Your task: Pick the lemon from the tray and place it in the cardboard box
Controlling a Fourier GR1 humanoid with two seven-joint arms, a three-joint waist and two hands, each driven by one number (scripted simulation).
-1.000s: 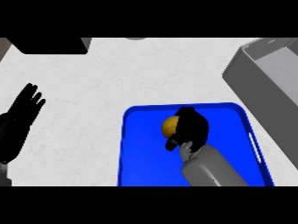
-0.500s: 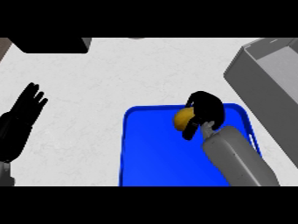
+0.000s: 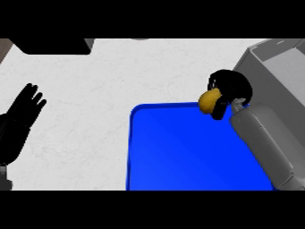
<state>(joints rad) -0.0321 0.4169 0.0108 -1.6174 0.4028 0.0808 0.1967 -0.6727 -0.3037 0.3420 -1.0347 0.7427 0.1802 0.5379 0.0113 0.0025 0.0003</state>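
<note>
Lifting lemon [image 3: 208,101] off tray [image 3: 181,154], right robot hand [image 3: 232,84] nearer box [image 3: 277,74].

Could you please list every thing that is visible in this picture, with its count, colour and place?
counter: one, white, under everything
tray: one, blue, lower middle, on the counter
lemon: one, yellow, above the tray's far right corner, held
box: one, grey, upper right
dark object: one, black, top left; cannot tell what it is
right hand: black, curled round the lemon, next to the box
right forearm: grey, over the tray's right side
left hand: black, open, resting at the left edge
</note>
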